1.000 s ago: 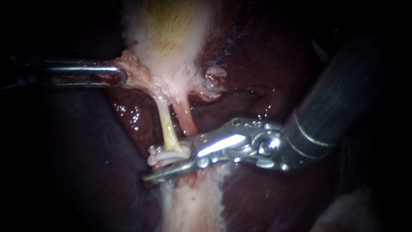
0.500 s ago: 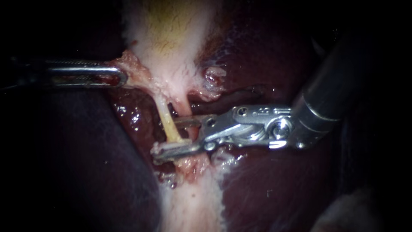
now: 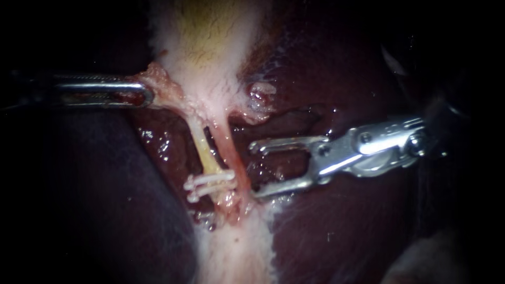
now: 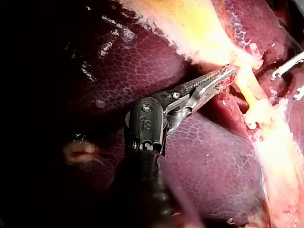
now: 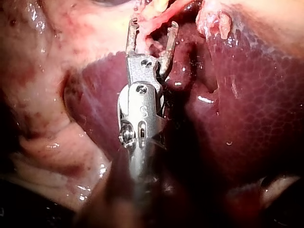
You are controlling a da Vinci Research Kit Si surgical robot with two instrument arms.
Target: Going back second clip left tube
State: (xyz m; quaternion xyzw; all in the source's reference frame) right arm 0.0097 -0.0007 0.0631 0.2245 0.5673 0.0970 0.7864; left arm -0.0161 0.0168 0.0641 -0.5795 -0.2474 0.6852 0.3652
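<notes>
At mid-left, my left instrument [image 3: 143, 94] has its jaws pressed together on the gallbladder's [image 3: 210, 63] ragged pink edge. At centre, two white clips [image 3: 202, 180] cross the left tube [image 3: 204, 150] low down. Just right of them, my right instrument's [image 3: 256, 169] jaws gape wide, holding nothing.

Left tube [image 3: 205, 152]: thin, pale yellow, taut, slanting down from the neck of the gallbladder [image 3: 210, 68] over the dark liver [image 3: 326, 226]. Two white clips [image 3: 210, 179] clamped crosswise on its lower end, close together, nearly parallel, slightly tilted.
</notes>
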